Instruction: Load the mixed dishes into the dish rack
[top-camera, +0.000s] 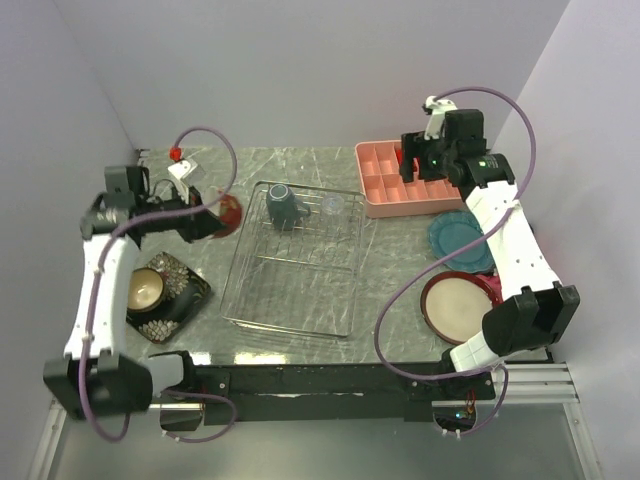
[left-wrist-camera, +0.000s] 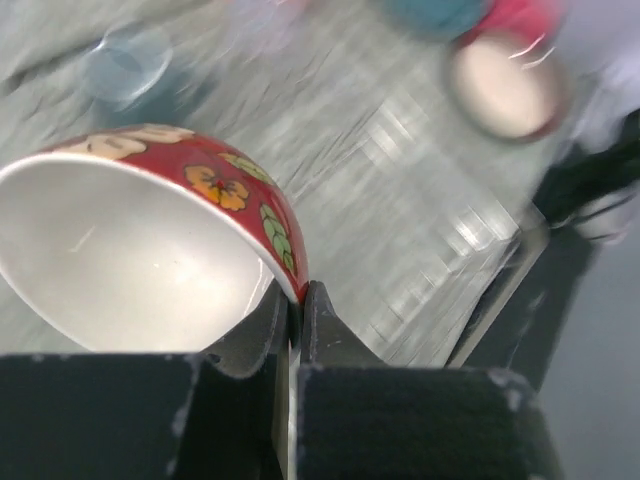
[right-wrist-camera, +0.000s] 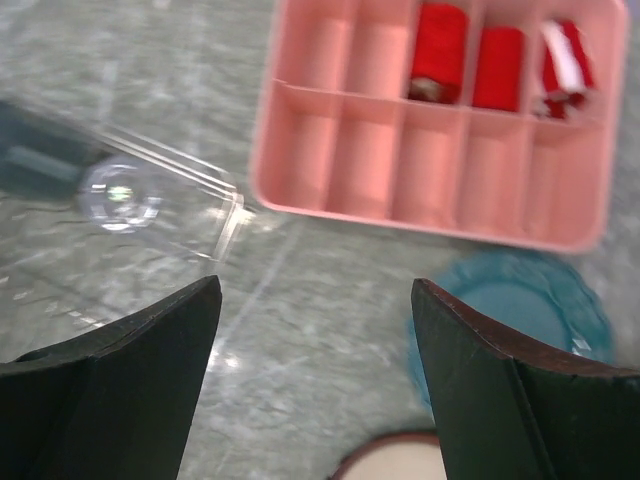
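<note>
Red bowl (left-wrist-camera: 150, 250) is hanging tilted on its side. The left pincer (left-wrist-camera: 298, 300) is pinching its rim, one finger inside and one outside, closed tight on the wall. In the top view the bowl is sitting in the air just off the 10 o'clock corner of the dish rack (top-camera: 240, 290), seemingly not over the wire yet. The left wrist view is blurring, so finer detail is not readable.

The rack is already holding the grey-blue mug (top-camera: 281, 205) at its 11 o'clock end and the clear glass (top-camera: 332, 205) at 1 o'clock. No dish is showing on the half toward 6 o'clock.

Step in hand, judging: carrying the bowl in.
- Going toward 3 o'clock, high enough to clear the low wire side.
- Staying off the mug and aiming for the 10 to 11 o'clock end, right beside it.
- Moving quickly, though a thin rim grip is likely letting the bowl swing.
- Seating it on the wire before letting go.

Right pincer (right-wrist-camera: 315, 300) is standing wide, holding nothing, hovering by the pink tray (right-wrist-camera: 430, 180).

Waiting on the desk (top-camera: 395, 235):
- Teal scalloped plate (top-camera: 455, 240) and red-rimmed cream round plate (top-camera: 455, 305), at the rack's 3 to 4 o'clock.
- Black floral square plate (top-camera: 185, 290) carrying the small bowl with a cream inside, at 8 o'clock.
</note>
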